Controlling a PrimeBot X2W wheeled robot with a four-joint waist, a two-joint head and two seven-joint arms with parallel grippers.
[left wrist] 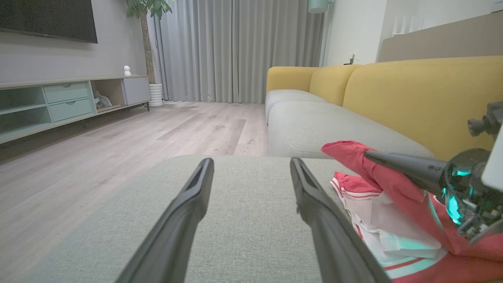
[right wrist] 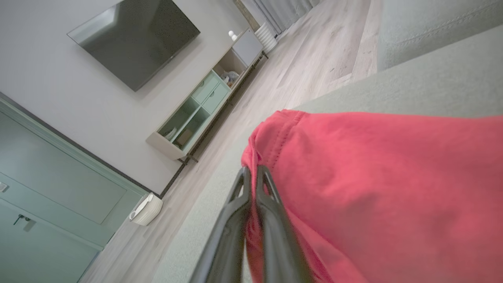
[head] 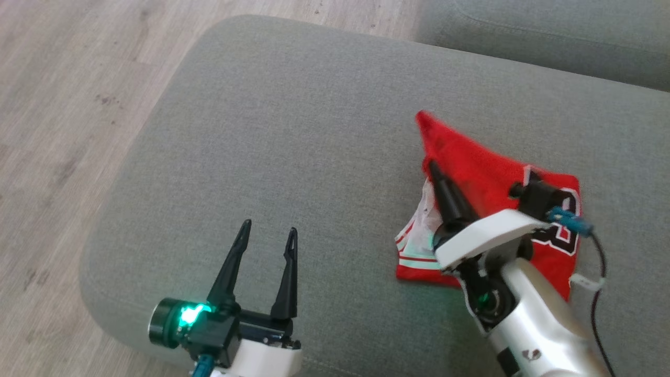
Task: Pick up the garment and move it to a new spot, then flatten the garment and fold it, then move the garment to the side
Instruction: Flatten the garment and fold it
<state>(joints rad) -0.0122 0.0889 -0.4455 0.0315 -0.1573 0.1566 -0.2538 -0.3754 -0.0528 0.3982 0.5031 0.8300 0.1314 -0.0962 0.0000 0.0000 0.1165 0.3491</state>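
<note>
Head view: the left gripper point(head: 267, 234) is hovering spread over the cushion point(head: 293, 131), with the garment point(head: 487, 167) lying well to its right. The right gripper point(head: 433, 167) is pinching a raised fold of it.

Left wrist view: the garment point(left wrist: 393, 220) is bunching just right of the spread fingers point(left wrist: 188, 204).

Right wrist view: the fingers point(right wrist: 271, 220), pressed together, are gripping red cloth that is draping to their right.

Right gripper point(head: 434, 168), jaws closed, holds red garment point(head: 473, 157) on cushion point(head: 314, 131)

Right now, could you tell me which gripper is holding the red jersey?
The right gripper, shut on the jersey; the left gripper is open, holding nothing.
</note>
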